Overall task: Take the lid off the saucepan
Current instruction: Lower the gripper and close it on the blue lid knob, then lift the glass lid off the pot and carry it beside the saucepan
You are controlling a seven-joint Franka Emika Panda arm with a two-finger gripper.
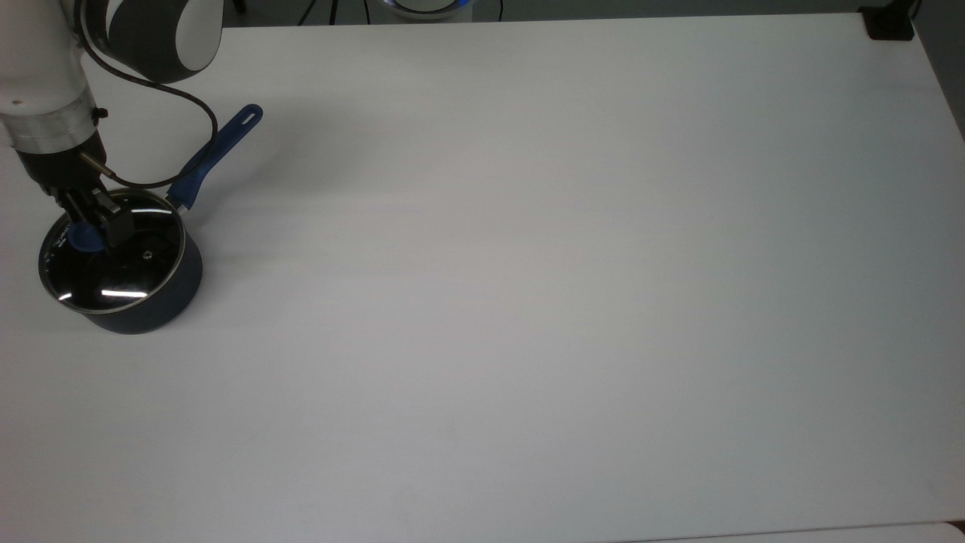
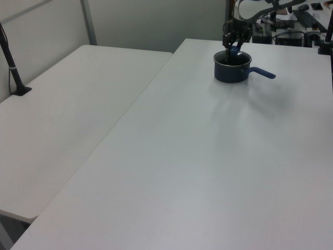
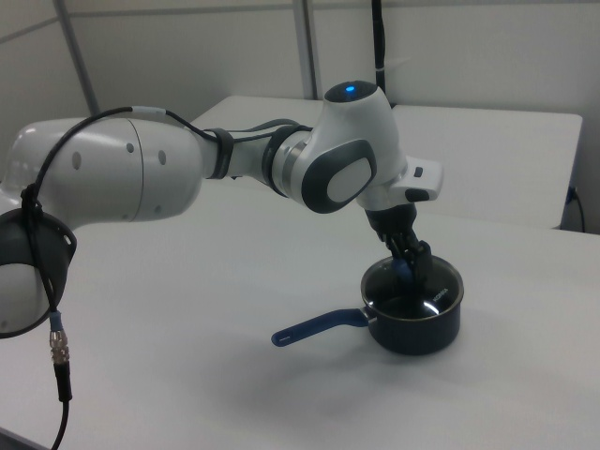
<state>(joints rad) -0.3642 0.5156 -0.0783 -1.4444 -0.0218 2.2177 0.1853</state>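
The dark navy saucepan (image 1: 162, 302) stands near the top view's left edge, its bright blue handle (image 1: 215, 154) pointing up and to the right. The glass lid (image 1: 121, 271) rests on its rim, and part of its blue knob (image 1: 81, 241) is visible. My gripper (image 1: 94, 225) reaches down onto the lid, its black fingers closed on either side of the knob. In the right view the gripper (image 3: 412, 265) sits over the saucepan (image 3: 417, 328) with the knob (image 3: 402, 271) between its fingers. The left view has the gripper (image 2: 232, 42) above the saucepan (image 2: 232, 72).
The white table (image 1: 528, 302) stretches far to the top view's right and below the pan. A black cable (image 1: 181, 98) loops from the arm over the handle. A second table (image 2: 67, 109) adjoins in the left view, and a black clamp (image 1: 889, 26) sits at a far corner.
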